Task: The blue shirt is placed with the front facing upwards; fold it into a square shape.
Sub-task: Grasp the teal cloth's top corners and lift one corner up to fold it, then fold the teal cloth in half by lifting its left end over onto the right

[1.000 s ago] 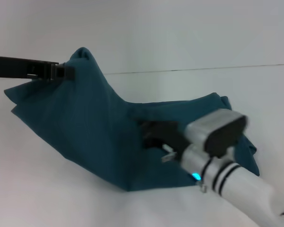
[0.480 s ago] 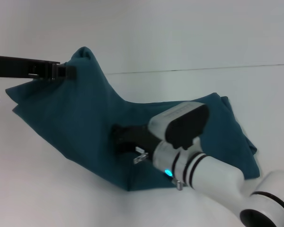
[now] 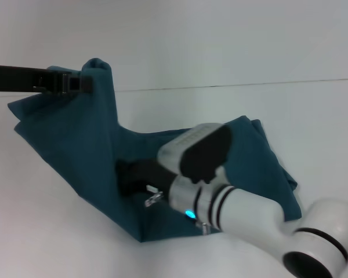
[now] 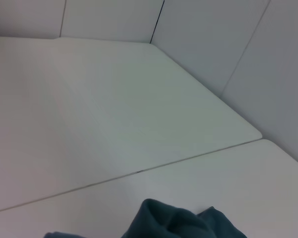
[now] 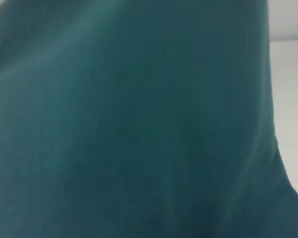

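The blue shirt (image 3: pixel 93 145) lies bunched on the white table (image 3: pixel 290 110). The left gripper (image 3: pixel 84 83) pinches one corner and holds it up high. The right gripper (image 3: pixel 123 174) sits low on the cloth in the middle; I cannot tell if it is gripping

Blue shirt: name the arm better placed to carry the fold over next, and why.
Right. The left gripper holds a raised bunch of the blue shirt above the table and stays still. The right gripper is already moving across, low against the cloth.

Bare lab setting: white table (image 4: pixel 114 114), plain white panel walls (image 4: pixel 268 74).
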